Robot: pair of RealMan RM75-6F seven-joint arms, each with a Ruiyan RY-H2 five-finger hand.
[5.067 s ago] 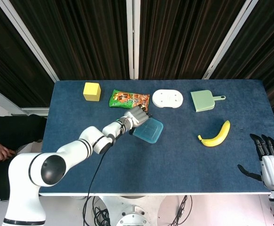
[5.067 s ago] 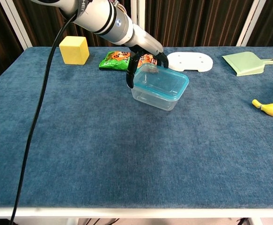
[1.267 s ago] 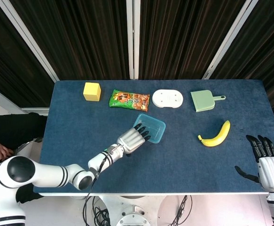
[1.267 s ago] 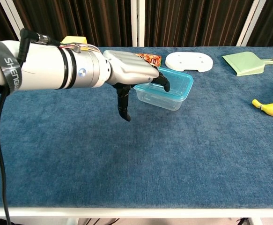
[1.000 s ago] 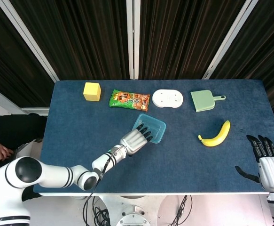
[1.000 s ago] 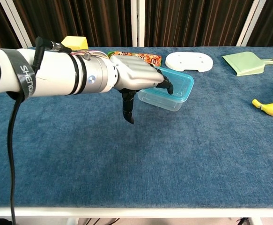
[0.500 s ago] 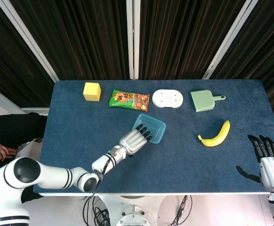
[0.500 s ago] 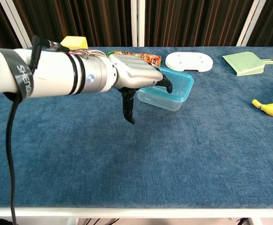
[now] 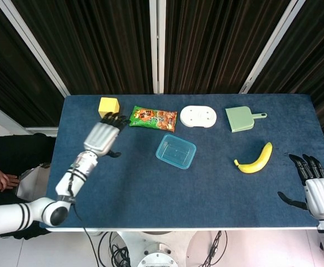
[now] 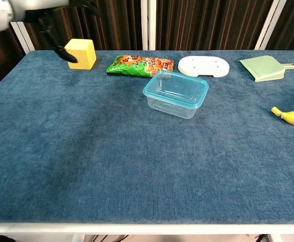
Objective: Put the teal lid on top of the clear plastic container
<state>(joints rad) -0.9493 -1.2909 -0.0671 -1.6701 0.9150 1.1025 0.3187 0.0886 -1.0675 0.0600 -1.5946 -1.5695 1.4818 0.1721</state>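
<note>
Container: clear rectangular plastic container (image 9: 176, 151) with rounded corners, upright mid-table; see-through walls, nothing visible inside.
Lid: teal translucent lid (image 10: 176, 89) sits on the container's top, its rim ringing the edge; appears level and seated all round.
Left hand: silver left hand (image 9: 101, 137) with dark fingers, raised over the table's left side, just below the yellow cube (image 9: 108, 107); fingers spread, holding nothing, well apart from the container. In the chest view a blurred white arm part and dark fingers show at the top left.
Right hand: right hand (image 9: 313, 189) over the table's front right corner, fingers apart, empty.
Table: dark blue cloth-covered table (image 10: 136, 171).
Others: green-orange snack packet (image 9: 153, 118), white oval plate (image 9: 198, 117), pale green dustpan (image 9: 242, 118) along the far side; yellow banana (image 9: 255, 159) to the right.
</note>
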